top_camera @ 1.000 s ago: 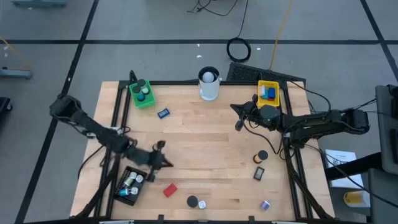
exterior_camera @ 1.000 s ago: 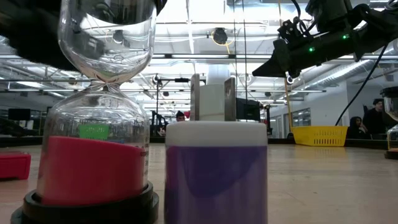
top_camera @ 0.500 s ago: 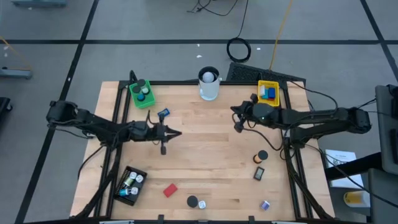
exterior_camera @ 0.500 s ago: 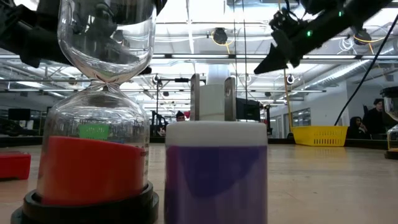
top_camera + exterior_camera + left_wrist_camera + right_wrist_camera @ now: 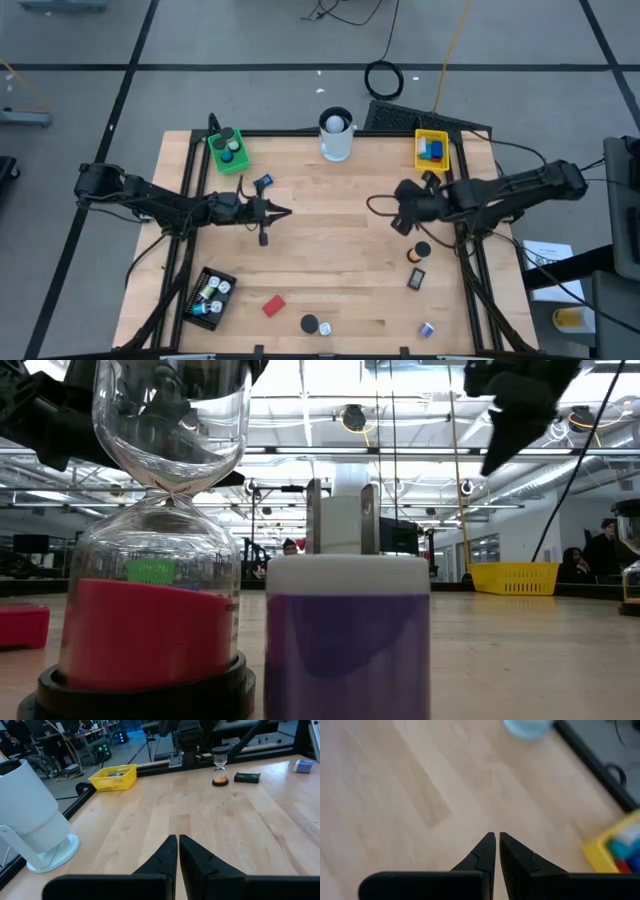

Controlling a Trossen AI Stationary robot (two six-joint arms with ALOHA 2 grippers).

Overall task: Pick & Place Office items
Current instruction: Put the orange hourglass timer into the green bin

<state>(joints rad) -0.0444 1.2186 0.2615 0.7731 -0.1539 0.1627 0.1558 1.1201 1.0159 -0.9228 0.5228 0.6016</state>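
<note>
Both grippers are nearly closed and empty: left gripper (image 5: pixel 287 212) above mid-table, right gripper (image 5: pixel 398 207) toward the right edge. Office items (image 5: pixel 418 252) lie scattered along the front and right edges.

The pale wooden table (image 5: pixel 330 200) looks smooth and matt; the hourglass (image 5: pixel 160 530) is glossy clear glass.

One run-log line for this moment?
left claw: shut, empty, mid-table | right claw: shut, empty, near yellow tray | loose items: unpicked
</note>
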